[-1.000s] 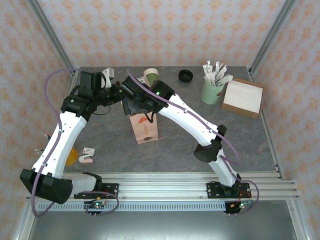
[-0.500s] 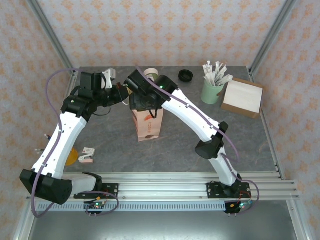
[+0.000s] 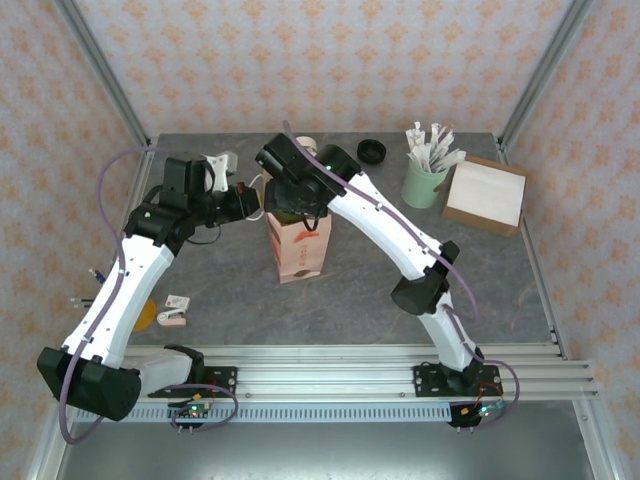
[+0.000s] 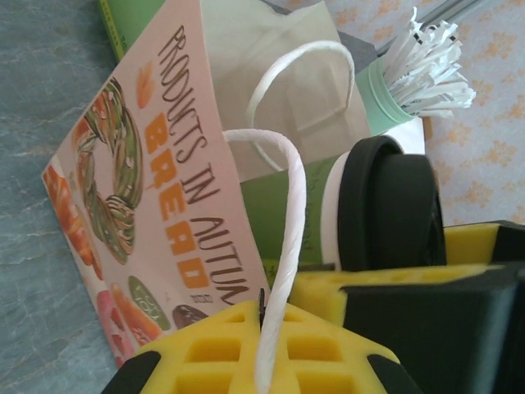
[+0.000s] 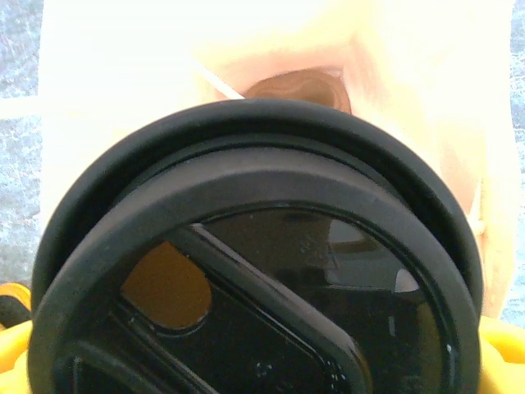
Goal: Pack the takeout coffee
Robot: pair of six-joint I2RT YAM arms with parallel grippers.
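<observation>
Above the grey table [image 3: 480, 290], my right gripper [image 3: 290, 197] clamps the coffee cup [image 5: 254, 271], paper bag [image 3: 298, 250] beneath its fingers; left gripper [image 4: 262, 336] pinches the handle [image 4: 289, 205].

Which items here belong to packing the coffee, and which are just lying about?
Job in hand: lidded coffee cup, paper bag.
Lying about: loose black lid, mint-green cup of wrapped sticks, cardboard box, small red-and-white item.

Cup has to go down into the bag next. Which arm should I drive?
Right. The right fingers hold the lidded cup over the open mouth of the paper bag; the left fingers just pinch its handle.
</observation>
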